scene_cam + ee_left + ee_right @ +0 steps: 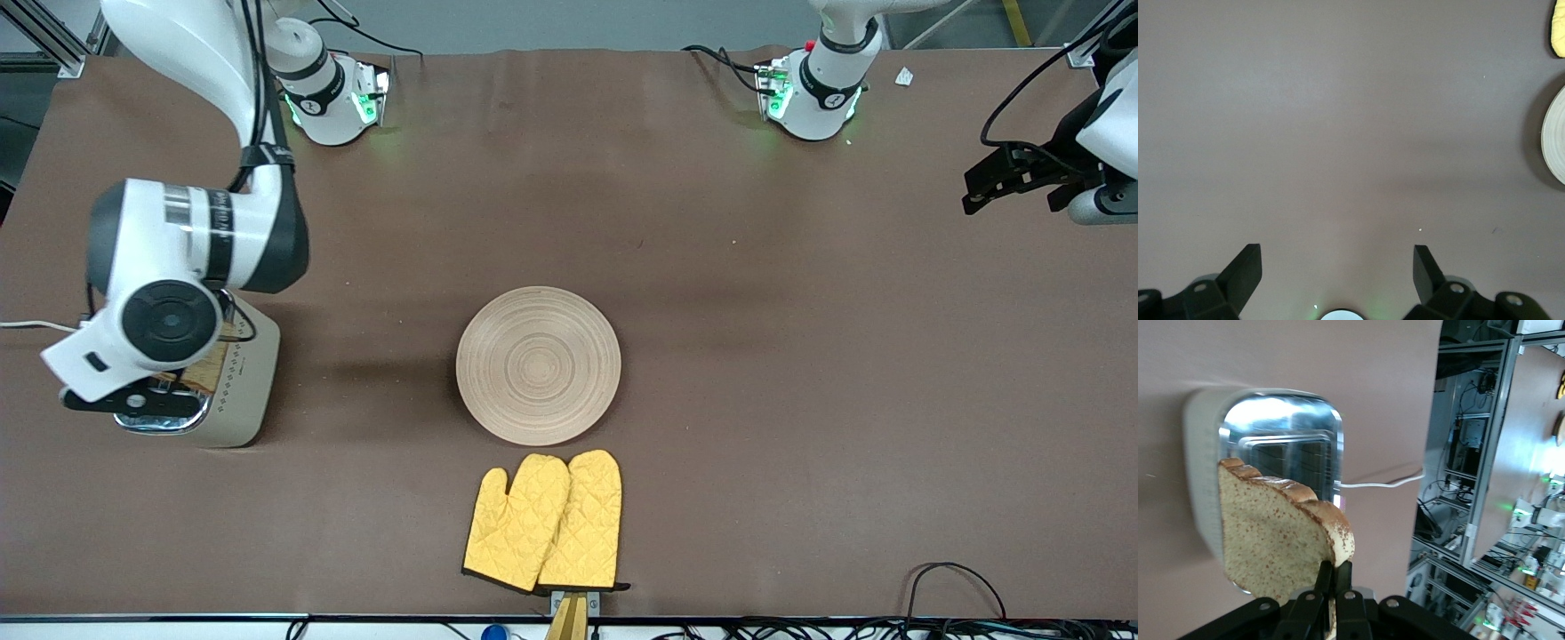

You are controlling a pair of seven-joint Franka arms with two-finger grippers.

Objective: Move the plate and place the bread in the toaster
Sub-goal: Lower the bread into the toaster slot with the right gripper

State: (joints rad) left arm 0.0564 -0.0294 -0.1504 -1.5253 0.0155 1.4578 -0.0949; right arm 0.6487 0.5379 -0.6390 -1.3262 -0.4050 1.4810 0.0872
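The cream toaster (244, 391) stands toward the right arm's end of the table; its chrome top (1281, 433) shows in the right wrist view. My right gripper (1334, 570) is shut on the bread (1278, 533), a speckled tan slice held on edge just above the toaster's top; the slice peeks out under the wrist in the front view (206, 369). The pale ringed plate (538, 364) lies at the table's middle, bare. My left gripper (973, 191) waits open and empty over the left arm's end of the table, also shown in its own view (1337, 257).
A pair of yellow oven mitts (544, 520) lies beside the plate, nearer to the front camera. The toaster's white cord (27, 325) runs off the table's end. The plate's edge (1555, 137) and a mitt tip (1558, 30) show in the left wrist view.
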